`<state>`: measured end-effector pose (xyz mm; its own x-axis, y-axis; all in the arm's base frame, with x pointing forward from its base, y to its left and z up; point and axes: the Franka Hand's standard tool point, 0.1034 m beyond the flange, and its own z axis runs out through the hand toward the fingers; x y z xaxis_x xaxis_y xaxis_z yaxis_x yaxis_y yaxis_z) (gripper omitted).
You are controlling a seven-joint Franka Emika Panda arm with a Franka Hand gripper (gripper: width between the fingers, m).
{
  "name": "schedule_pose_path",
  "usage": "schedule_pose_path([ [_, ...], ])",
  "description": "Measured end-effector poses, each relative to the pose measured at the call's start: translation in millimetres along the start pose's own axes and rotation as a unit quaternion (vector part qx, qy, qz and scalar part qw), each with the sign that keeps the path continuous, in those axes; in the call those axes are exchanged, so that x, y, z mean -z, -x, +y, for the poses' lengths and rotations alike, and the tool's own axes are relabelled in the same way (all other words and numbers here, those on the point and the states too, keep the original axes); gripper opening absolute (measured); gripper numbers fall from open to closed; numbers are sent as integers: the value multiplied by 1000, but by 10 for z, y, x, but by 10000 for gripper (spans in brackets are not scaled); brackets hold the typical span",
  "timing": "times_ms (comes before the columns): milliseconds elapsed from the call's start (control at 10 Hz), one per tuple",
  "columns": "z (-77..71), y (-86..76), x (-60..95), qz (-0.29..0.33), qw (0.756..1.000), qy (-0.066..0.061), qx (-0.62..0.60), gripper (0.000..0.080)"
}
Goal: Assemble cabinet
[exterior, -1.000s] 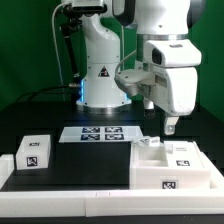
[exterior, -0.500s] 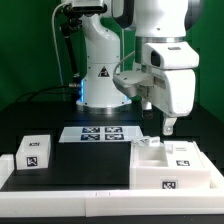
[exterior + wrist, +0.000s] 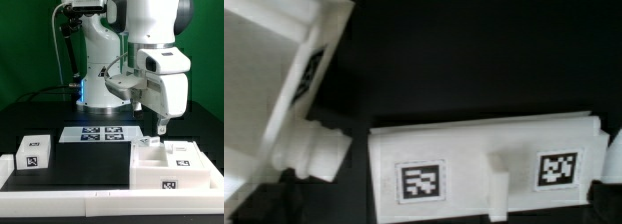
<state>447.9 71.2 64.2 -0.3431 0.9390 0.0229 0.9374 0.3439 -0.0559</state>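
Observation:
The white cabinet shell [image 3: 172, 162] lies on the black table at the exterior view's right, with square tags on its top and front. In the wrist view it shows as the large white part at the left edge. A white panel [image 3: 269, 90] lies beside it. A small white tagged block [image 3: 35, 152] stands at the exterior view's left. My gripper [image 3: 160, 127] hangs just above the shell's far edge and holds nothing that I can see. Its fingers are wide apart, so the gripper is open.
The marker board [image 3: 100, 133] lies flat in the middle of the table, behind the parts. A low white rim [image 3: 70, 187] runs along the table's front. The robot's base [image 3: 100, 75] stands at the back.
The arm has shifted toward the exterior view's left and its hand has turned. The gripper tip now hangs over the shell's far edge. The parts have not moved.

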Motion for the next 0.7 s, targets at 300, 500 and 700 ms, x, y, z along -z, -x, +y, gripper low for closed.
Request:
schedule_pose_path([
  [300, -1, 17, -4, 0, 1000, -1, -5, 797],
  [500, -47, -60, -48, 1, 1000, 23, -1, 797],
  [700, -207, -129, -147, 5, 1000, 20, 1, 797],
])
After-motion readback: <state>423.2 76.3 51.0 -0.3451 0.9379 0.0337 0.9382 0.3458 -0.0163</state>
